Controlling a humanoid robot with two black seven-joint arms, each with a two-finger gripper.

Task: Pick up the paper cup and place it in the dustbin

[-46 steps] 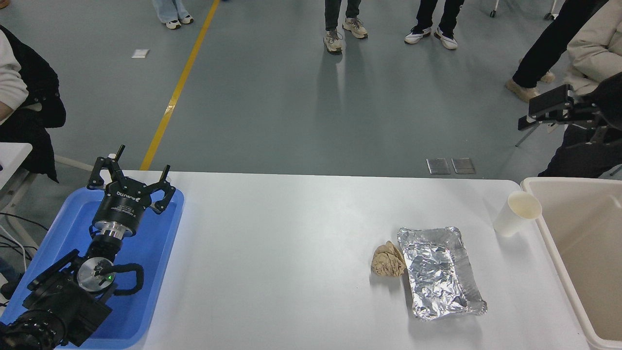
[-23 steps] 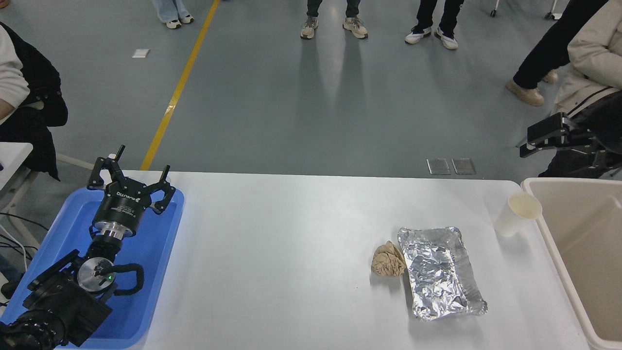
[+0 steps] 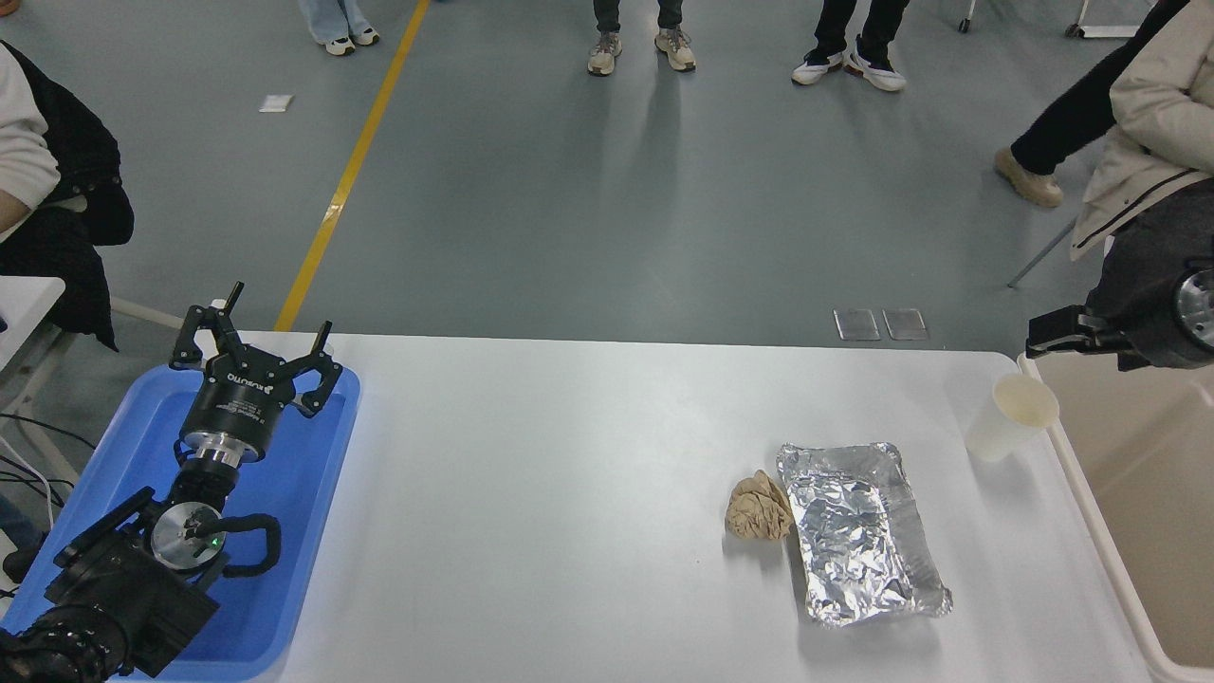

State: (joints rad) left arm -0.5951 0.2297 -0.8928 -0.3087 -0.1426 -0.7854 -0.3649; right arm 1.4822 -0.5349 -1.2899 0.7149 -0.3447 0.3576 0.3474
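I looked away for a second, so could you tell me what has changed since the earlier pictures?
The right gripper has come down from above the table's right edge towards the paper cup, holding nothing. Cup, dustbin and parked left gripper stayed put.

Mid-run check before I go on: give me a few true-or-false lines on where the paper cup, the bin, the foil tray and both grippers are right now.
1. The paper cup stands upright on the table. True.
2. The cup is already inside the dustbin. False: it stands on the table just beside the bin's rim.
3. The right gripper is closed on the cup. False: it is above and to the right of the cup, not touching it.
4. The left gripper is open over the blue tray. True.
5. The brown paper ball lies in the foil tray. False: it lies on the table against the tray's left side.
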